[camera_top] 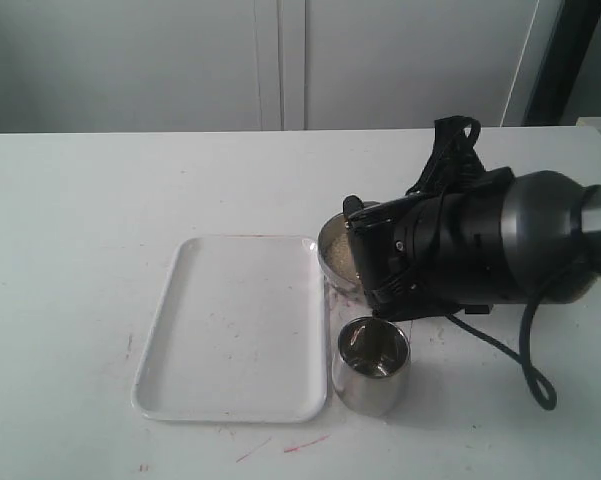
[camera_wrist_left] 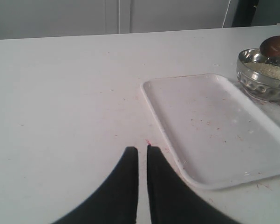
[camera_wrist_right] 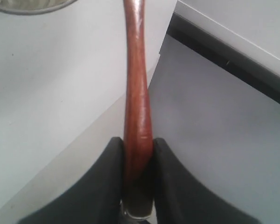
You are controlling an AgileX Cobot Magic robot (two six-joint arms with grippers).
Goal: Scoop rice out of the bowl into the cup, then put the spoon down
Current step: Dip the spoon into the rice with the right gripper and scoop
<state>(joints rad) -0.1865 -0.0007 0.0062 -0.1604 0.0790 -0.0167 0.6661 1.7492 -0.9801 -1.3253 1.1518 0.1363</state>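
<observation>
While the right gripper (camera_wrist_right: 139, 149) had its jaws clamped on the thin handle of the spoon (camera_wrist_right: 136, 93), the oval head hung over the bowl (camera_wrist_left: 263, 77), just above the rice (camera_wrist_left: 270, 71), and looked bare of grains. The bowl sat right of the counter's (camera_top: 80, 200) middle. The cup (camera_top: 372, 365) stood just beside it toward the front edge, close to the tray's (camera_top: 240, 330) front right corner. The left gripper (camera_wrist_left: 142, 156) hovered toward the counter's left side with its jaws nearly together on nothing. Spilling looked the main risk: the cup's mouth was narrow, and a heaped or tilted head would likely shed grains onto the counter between the two vessels. The slim handle might also twist in the grip under load, and the bulky right arm, low over both vessels, could knock the light cup over.
</observation>
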